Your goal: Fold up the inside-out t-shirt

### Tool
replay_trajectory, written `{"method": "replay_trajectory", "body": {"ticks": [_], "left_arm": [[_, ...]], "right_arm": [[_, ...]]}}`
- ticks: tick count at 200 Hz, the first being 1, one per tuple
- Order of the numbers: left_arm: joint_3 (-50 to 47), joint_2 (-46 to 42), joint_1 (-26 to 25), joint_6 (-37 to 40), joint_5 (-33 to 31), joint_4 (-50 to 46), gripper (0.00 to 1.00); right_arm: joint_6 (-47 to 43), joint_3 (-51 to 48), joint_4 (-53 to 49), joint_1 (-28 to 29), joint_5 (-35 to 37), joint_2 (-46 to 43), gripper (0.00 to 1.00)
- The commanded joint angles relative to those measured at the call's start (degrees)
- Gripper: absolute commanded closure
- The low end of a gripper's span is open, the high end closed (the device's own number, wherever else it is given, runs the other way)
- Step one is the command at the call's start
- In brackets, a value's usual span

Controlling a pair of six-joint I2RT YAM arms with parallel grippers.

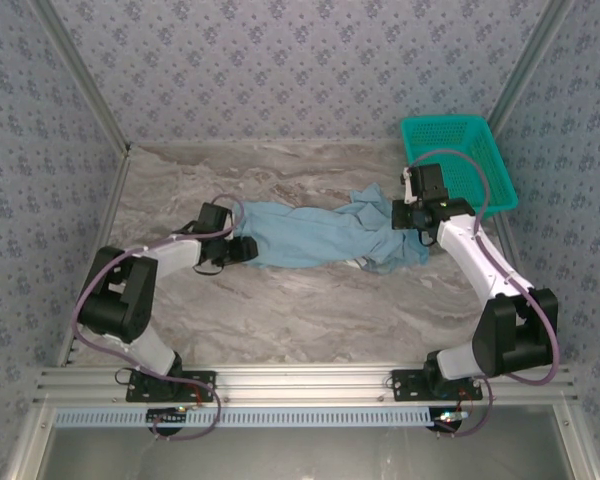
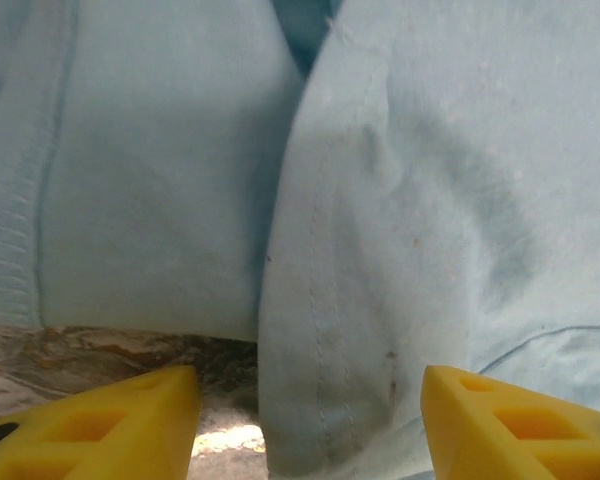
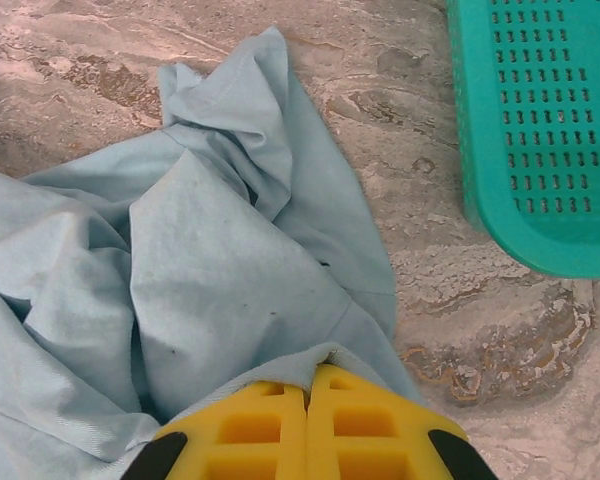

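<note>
Across the table (image 1: 280,320) the shirt (image 1: 315,235) lies stretched left to right between both arms. At its left end the left gripper (image 1: 242,248) stands released, a cloth fold between its spread fingers (image 2: 110,420). The right gripper (image 1: 412,225) is clenched on the right end.

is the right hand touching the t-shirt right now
Touching. The right wrist view shows the right hand shut, its yellow fingers pressed together on a fold of the light-blue t-shirt, with cloth running out from between their tips.
</note>
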Motion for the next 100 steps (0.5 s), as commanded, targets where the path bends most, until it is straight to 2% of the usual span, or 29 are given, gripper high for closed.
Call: {"method": "replay_trajectory", "body": {"ticks": [1, 37, 100], "left_arm": [[0.46, -0.41, -0.9, 0.53, 1.23, -1.86, 0.42], [-0.75, -1.97, -1.01, 0.27, 0.52, -1.48, 0.46], [0.39, -1.99, -1.19, 1.05, -0.15, -3.02, 0.73]], "right_arm": [[0.48, -0.06, 0.17, -0.26, -0.94, -1.6, 1.0], [0.51, -0.22, 0.91, -0.24, -1.17, -1.28, 1.0], [0.66, -0.35, 0.85, -0.22, -1.21, -1.36, 1.0]]}}
